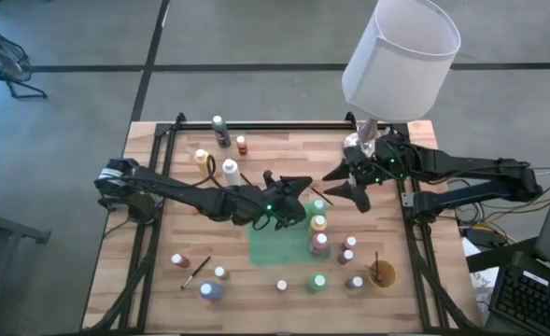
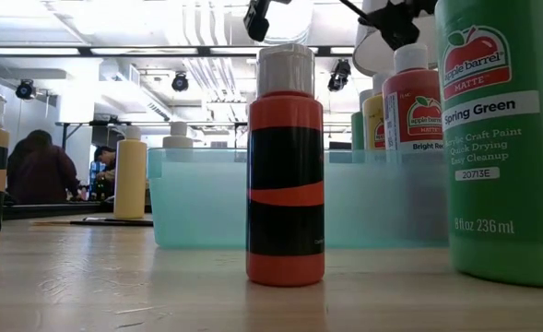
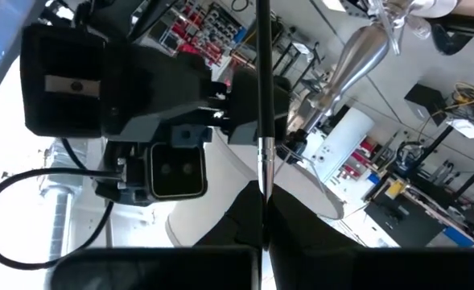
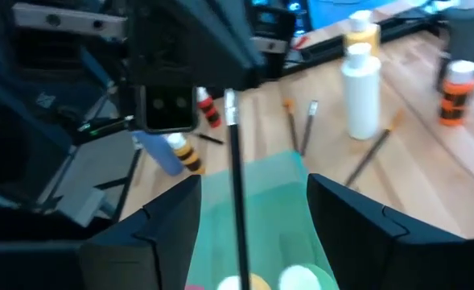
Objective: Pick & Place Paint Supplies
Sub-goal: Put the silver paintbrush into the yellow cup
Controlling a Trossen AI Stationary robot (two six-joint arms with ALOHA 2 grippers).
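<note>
My left gripper [image 1: 303, 193] reaches level over the table's middle, shut on a thin dark brush [image 3: 262, 97]. The brush's handle [image 4: 237, 201] runs out from it into the gap of my right gripper [image 4: 249, 242], whose fingers stand open on either side without touching it. Below lies a green tray [image 1: 275, 245] with paint bottles [image 1: 319, 233] standing along its right side. More bottles [image 1: 230, 171] and loose brushes [image 1: 196, 272] stand and lie on the wooden table. In the low view a red bottle [image 2: 286, 166] and a green bottle [image 2: 506, 138] stand in front of the tray [image 2: 206, 198]. My left gripper pinches the brush between its two shut fingers, close to the metal ferrule [image 3: 262, 165]. The fingers come level from the table's left and lie along the brush. The handle sticks out ahead toward the right gripper, lifted clear above the tray.
A lamp with a white shade [image 1: 401, 56] stands at the far right, above my right arm. A tan cup [image 1: 382, 274] with a brush in it sits near the right front corner. Black rails [image 1: 284, 125] frame the table. People sit in the room behind [image 2: 41, 171].
</note>
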